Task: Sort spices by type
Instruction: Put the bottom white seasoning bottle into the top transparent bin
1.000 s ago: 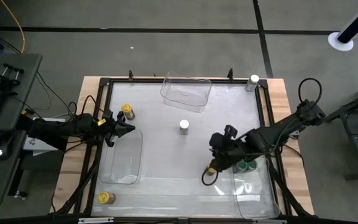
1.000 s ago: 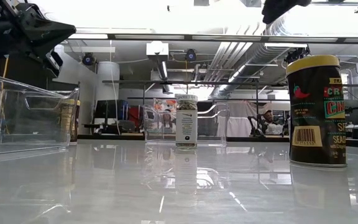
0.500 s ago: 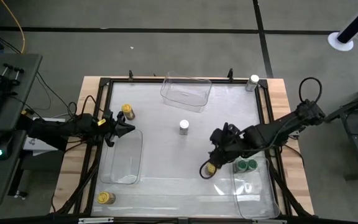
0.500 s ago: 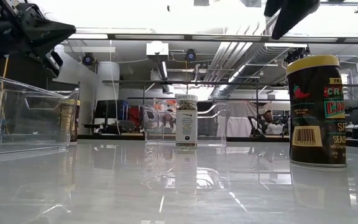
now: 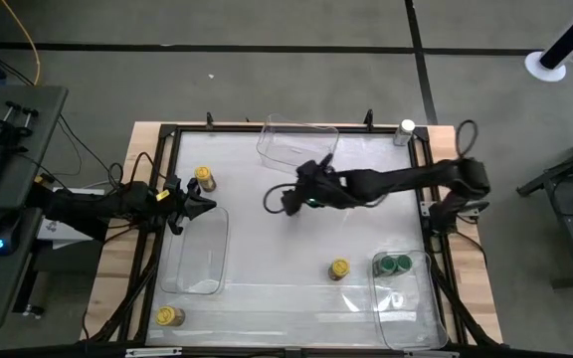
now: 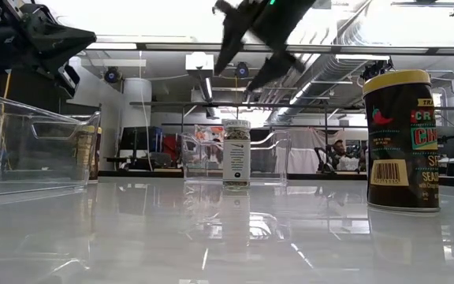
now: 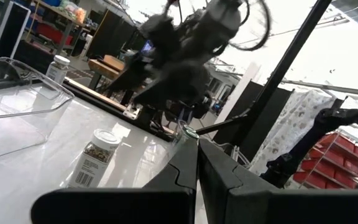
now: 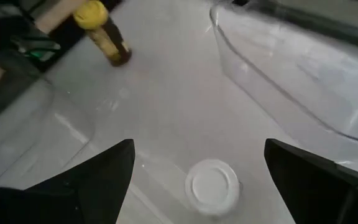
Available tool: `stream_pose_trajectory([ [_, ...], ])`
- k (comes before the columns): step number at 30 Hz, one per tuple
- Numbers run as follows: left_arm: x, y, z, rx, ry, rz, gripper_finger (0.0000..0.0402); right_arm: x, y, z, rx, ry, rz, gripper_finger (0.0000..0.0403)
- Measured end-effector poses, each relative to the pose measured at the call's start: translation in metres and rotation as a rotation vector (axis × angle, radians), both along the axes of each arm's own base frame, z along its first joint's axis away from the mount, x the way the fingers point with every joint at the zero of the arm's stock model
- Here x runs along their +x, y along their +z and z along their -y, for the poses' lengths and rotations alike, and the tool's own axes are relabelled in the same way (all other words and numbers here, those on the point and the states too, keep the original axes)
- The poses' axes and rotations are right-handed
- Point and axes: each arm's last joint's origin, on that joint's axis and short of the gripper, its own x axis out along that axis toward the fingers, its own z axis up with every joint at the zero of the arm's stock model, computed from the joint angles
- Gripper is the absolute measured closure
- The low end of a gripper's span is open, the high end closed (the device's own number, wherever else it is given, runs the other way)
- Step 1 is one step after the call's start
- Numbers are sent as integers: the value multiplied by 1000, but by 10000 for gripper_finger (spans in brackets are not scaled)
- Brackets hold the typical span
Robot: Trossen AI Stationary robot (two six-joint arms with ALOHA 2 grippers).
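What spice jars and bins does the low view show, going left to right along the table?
Clear bin → yellow-lidded jar behind its wall → white-lidded jar, with a far bin behind it → large yellow-lidded jar.

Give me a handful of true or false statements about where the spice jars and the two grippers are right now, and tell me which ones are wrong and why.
1. The right gripper hangs open above the white-lidded jar at mid-table. True.
2. The right gripper holds a yellow-lidded jar. False: its fingers are empty, and the nearest yellow-lidded jar stands alone on the table beside the right-hand bin.
3. Two green-lidded jars sit inside the right-hand bin. True.
4. The left gripper is wide open. False: it is shut, waiting at the left side of the table.
5. The bin at the far edge holds a jar. False: nothing shows in it.
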Motion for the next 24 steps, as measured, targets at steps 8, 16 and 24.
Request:
stream_pose_trajectory([
  [8,0,0,0,0,0,-1,401,17,-43,-1,-10,-149,-43,48],
  [16,0,0,0,0,0,-1,401,22,-62,-14,1,-209,-55,48],
  [24,0,0,0,0,0,-1,401,25,-80,-21,-1,-238,-76,48],
])
